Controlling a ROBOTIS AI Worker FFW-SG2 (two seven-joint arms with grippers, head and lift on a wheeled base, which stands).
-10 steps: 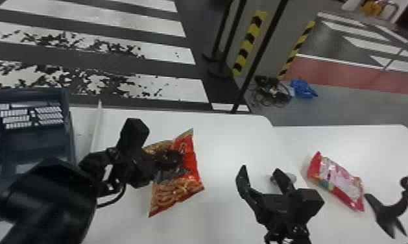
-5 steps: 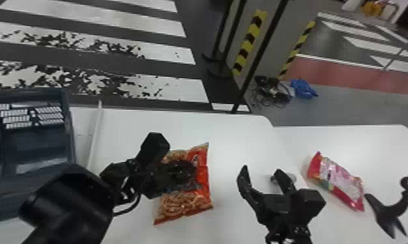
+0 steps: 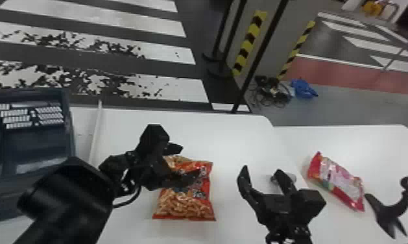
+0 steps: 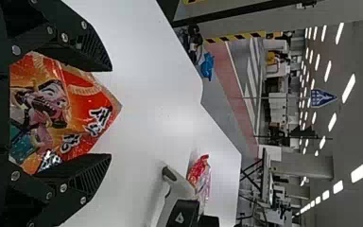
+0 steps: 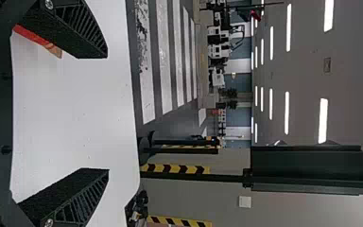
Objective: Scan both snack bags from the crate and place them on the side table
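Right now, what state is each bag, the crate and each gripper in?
Orange snack bag: lying on the table, partly under the left gripper
Pink snack bag: lying on the side table
Crate: open-topped
Left gripper: open
Right gripper: open, empty

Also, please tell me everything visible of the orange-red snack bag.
Shiny and film-like, the snack bag is red and orange with printed figures and tan, curled pieces showing. It lies on the white table, right of the crate. The left gripper has open fingers flanking it; touching or not, I cannot tell.
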